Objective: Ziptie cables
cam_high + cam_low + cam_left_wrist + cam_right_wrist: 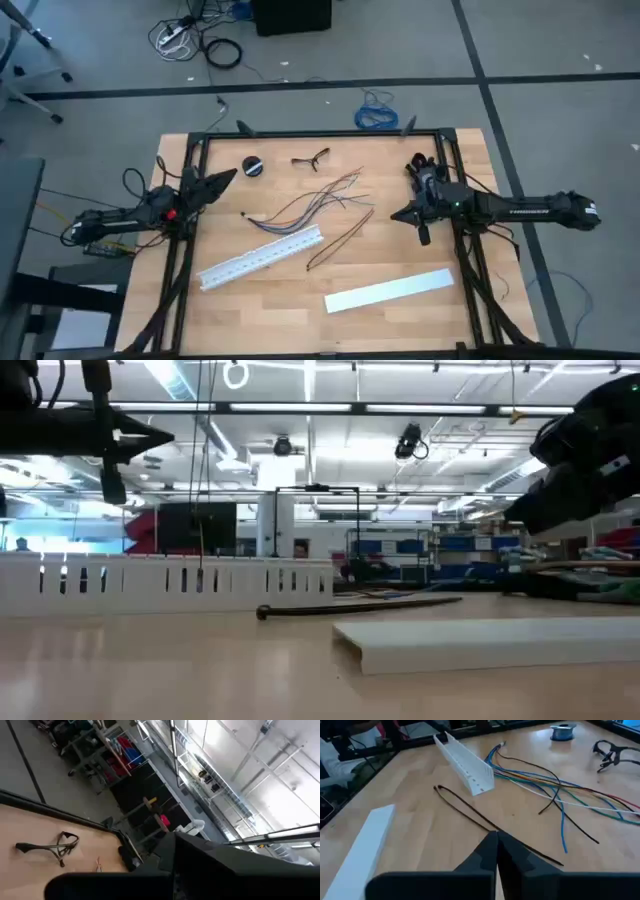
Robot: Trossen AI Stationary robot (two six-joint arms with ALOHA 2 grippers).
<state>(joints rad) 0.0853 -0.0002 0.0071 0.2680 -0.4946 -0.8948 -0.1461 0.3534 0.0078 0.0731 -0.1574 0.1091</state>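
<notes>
My right gripper point(496, 851) is closed on nothing, hovering at the table's right side. Just past it lies a dark looped ziptie point(470, 810), then the cables point(560, 785), spread loose mid-table beside the white strip point(465, 762). My left gripper point(215, 183) waits at the left edge, seemingly closed. Nothing is bundled yet.

Bare worktop point(420, 827) is seen ahead of the right fingers point(496, 851), crossed only by a dark looped tie point(470, 812); beyond it, passage is blocked by the slotted strip point(465, 762) and, seemingly flat, the cables point(555, 785).
</notes>
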